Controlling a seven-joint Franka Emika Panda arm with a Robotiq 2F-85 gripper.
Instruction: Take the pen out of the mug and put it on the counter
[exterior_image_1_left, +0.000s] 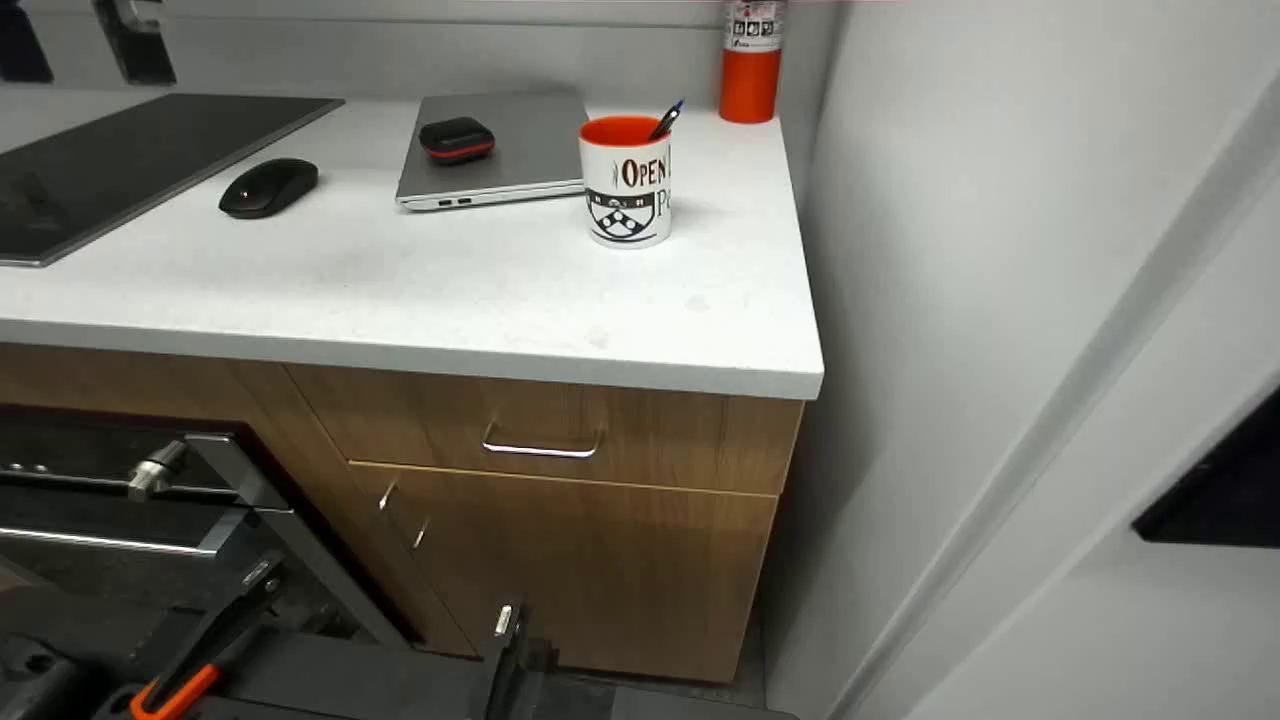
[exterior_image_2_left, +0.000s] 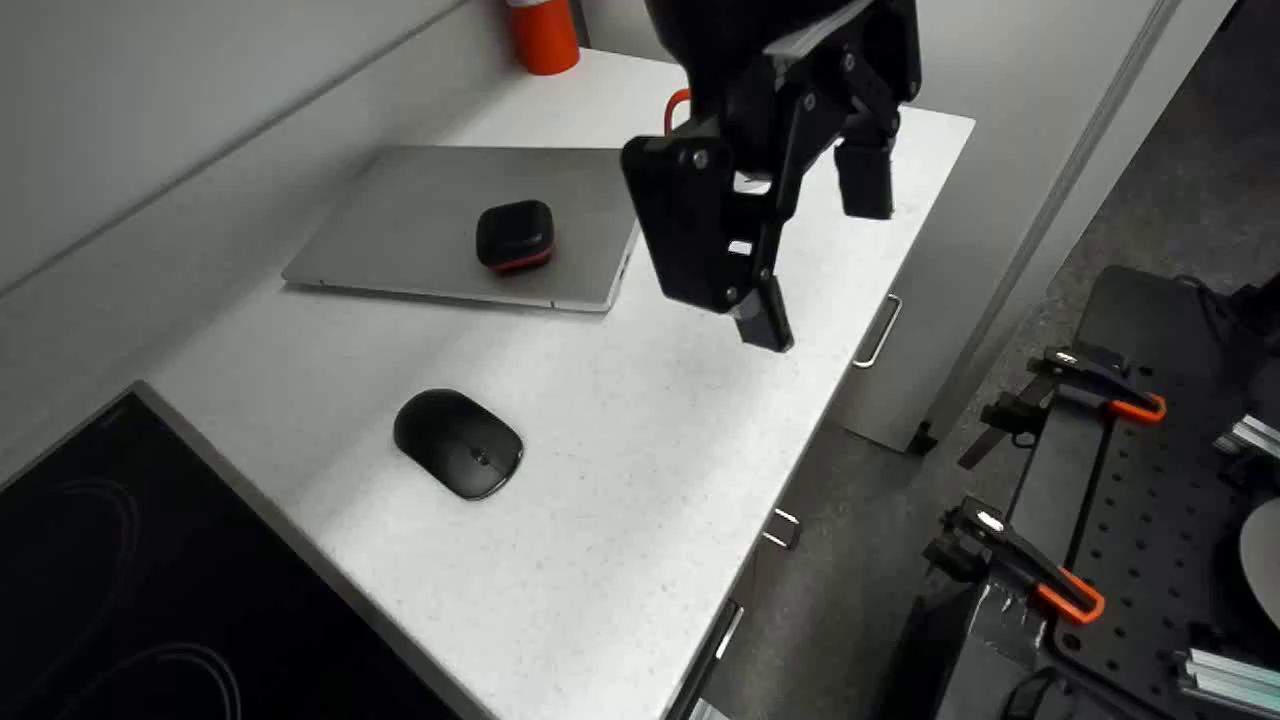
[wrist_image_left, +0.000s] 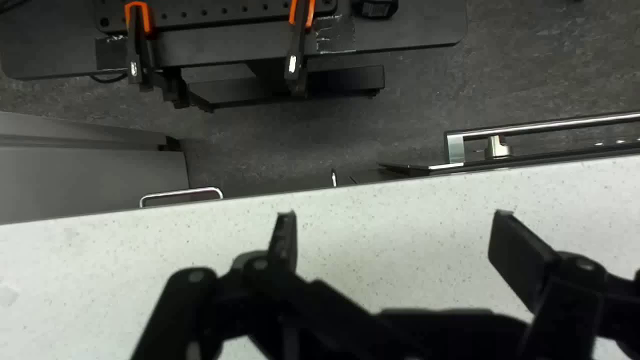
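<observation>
The white mug (exterior_image_1_left: 622, 195) with a red inside stands upright on the white counter (exterior_image_1_left: 480, 300) in an exterior view. The dark pen (exterior_image_1_left: 667, 121) leans in it, its upper end above the right of the rim. In an exterior view my gripper's arm hides most of the mug; only a red curved piece, apparently its handle (exterior_image_2_left: 676, 108), shows, and the pen is hidden. My gripper (exterior_image_2_left: 815, 265) is open and empty above the counter. Its fingertips (exterior_image_1_left: 88, 78) show near the top centre of an exterior view. In the wrist view the open gripper (wrist_image_left: 394, 220) has only counter between its fingers.
A grey laptop (exterior_image_1_left: 530, 150) with a black case (exterior_image_1_left: 457, 140) on it lies left of the mug. A black mouse (exterior_image_1_left: 268, 187) and a dark cooktop (exterior_image_1_left: 130, 160) are further left. A red cylinder (exterior_image_1_left: 750, 85) stands behind, near the wall (exterior_image_1_left: 1000, 200).
</observation>
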